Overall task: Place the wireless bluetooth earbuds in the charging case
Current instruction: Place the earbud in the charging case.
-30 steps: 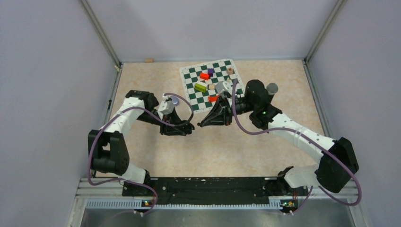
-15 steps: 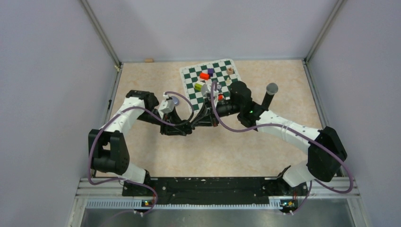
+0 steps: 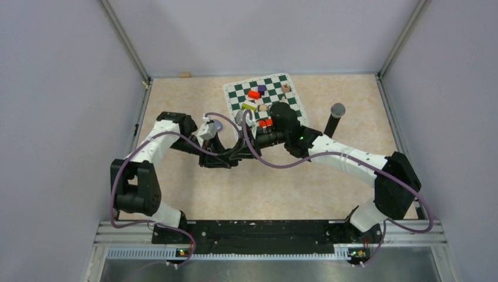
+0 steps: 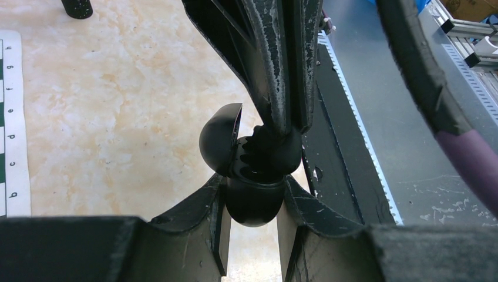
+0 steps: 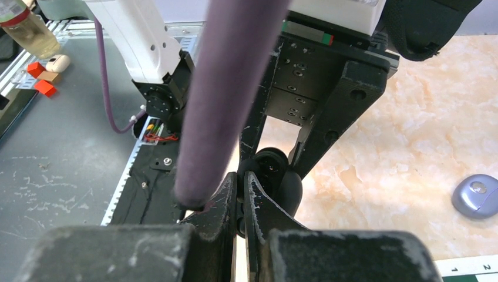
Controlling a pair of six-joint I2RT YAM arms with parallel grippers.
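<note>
Step in hand: seating a bud in the case, held off the tabletop at the centre of the overhead frame.

- Left tool is clamped on the black charging case, gripping the lower shell from both sides. The lid is hinged open toward the left of the frame.
- Right tool comes in from the top of the left-wrist frame. Its fingers are drawn nearly together on a small dark lump at the case mouth, judged to be a black earbud. Black on black makes the edges hard to separate.
- The other buds cannot be made out anywhere.

Doing it well:
- Hold the case steady, mouth facing the incoming tool.
- Press the bud slowly and straight along the well.
- Part the fingers only slightly, and only once the bud sits flush, so they neither knock the lid nor lever the bud out.
- A sideways push would likely twist the case in its grip.

Surroundings:
- The tabletop is mottled beige with a marble look.
- A green-and-white chess mat at upper centre carries coloured blocks.
- A black cylinder with a grey cap stands to the right of the mat.
- A pale rounded case-like object lies at the right edge of the right-wrist frame.
- The walls are plain lilac with metal corner posts, and a black rail runs along the bottom.
</note>
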